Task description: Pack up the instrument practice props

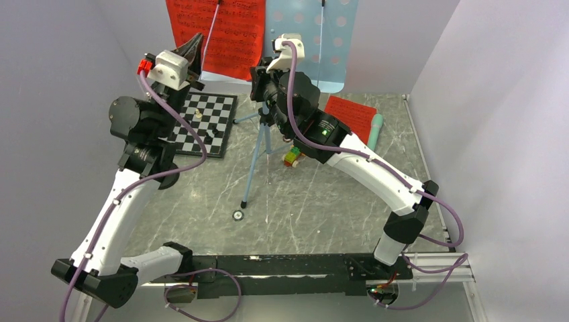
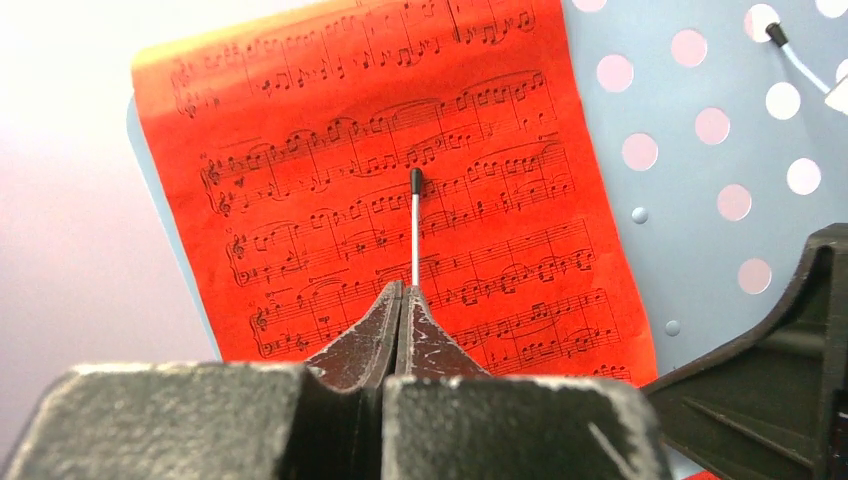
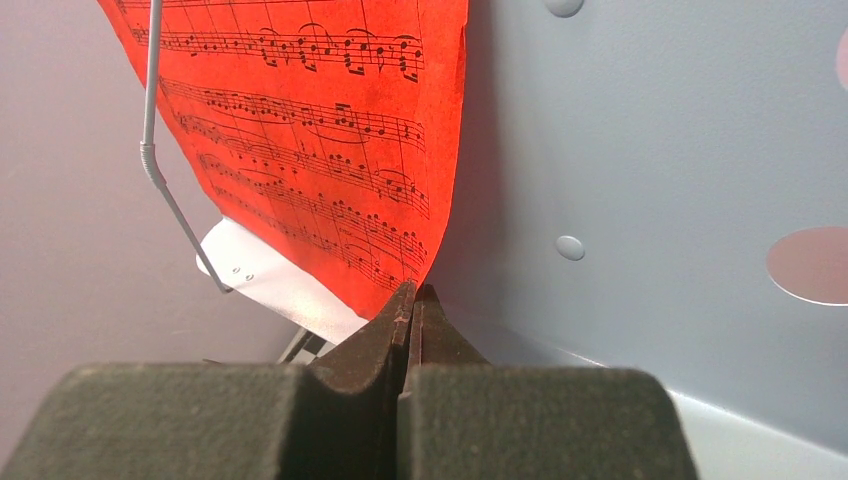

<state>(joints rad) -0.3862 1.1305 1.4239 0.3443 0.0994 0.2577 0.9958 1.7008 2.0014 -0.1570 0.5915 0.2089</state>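
On music stand (image 1: 329, 54) at rear: sheet-music page (image 1: 225, 33). Left of tripod (image 1: 257, 161), chessboard (image 1: 204, 121); right, block toy (image 1: 292, 157), loose page (image 1: 350, 115), microphone (image 1: 376, 131) perhaps touching it.

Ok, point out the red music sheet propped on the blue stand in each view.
Top external: red music sheet at the top edge, left of centre.
Left wrist: red music sheet fills the centre of the picture.
Right wrist: red music sheet at upper left, its lower corner reaching mid-picture.
Shared landmark: the light blue perforated stand, directly right of the sheet everywhere.
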